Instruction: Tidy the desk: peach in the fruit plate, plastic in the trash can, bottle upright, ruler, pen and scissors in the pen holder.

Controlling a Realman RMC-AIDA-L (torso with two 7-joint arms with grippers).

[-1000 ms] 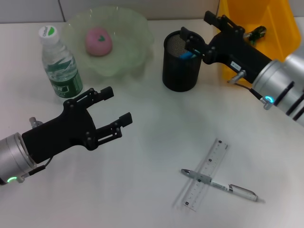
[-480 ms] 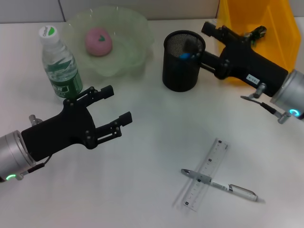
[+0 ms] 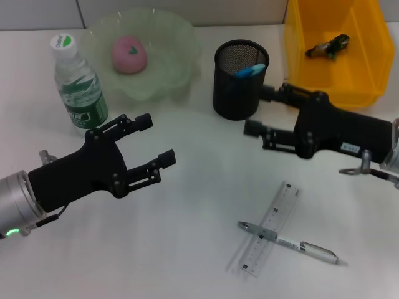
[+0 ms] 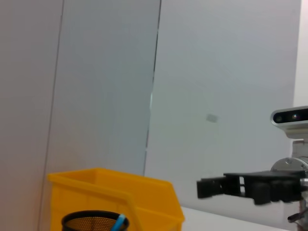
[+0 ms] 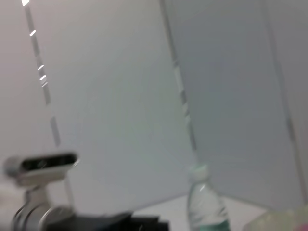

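Evidently the scissors [image 3: 250, 70] had just been left in the holder [image 3: 240, 80], at one o'clock; the right gripper [image 3: 257, 112] was withdrawn, jaws wide, empty. Ruler [image 3: 270, 228] and pen [image 3: 290, 243] remained at five o'clock; the left gripper [image 3: 157, 140] was parked, likewise spread and empty.

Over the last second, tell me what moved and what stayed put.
The right gripper pulled back from over the pen holder toward the robot, jaws open and empty; the blue-handled item it reached in with stays in the holder. The left gripper, bottle, peach, ruler and pen have not moved.
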